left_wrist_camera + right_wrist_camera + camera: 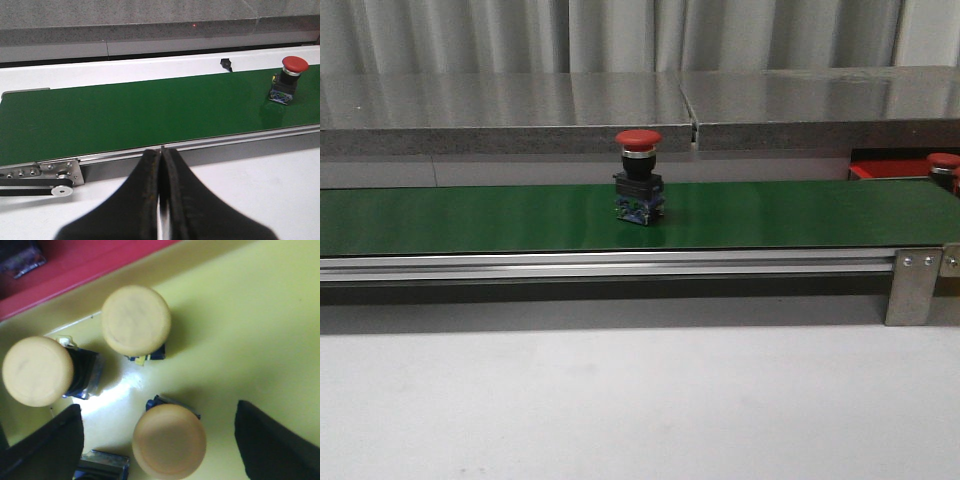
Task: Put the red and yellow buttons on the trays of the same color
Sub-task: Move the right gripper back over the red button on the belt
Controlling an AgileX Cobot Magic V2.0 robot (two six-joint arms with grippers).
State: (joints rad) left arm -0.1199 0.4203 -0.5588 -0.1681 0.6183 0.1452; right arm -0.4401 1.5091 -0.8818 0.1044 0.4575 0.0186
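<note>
Red button [288, 80] upright on green belt [125, 117], ahead and well right of left fingers [161, 185], clenched, empty. Right fingers [160, 440] released over yellow button [169, 441] on yellow tray [260, 330]. Left arm likely nearer.

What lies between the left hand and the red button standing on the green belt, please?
In the left wrist view, only bare green belt and its metal side rail separate the left hand from the red button.
</note>
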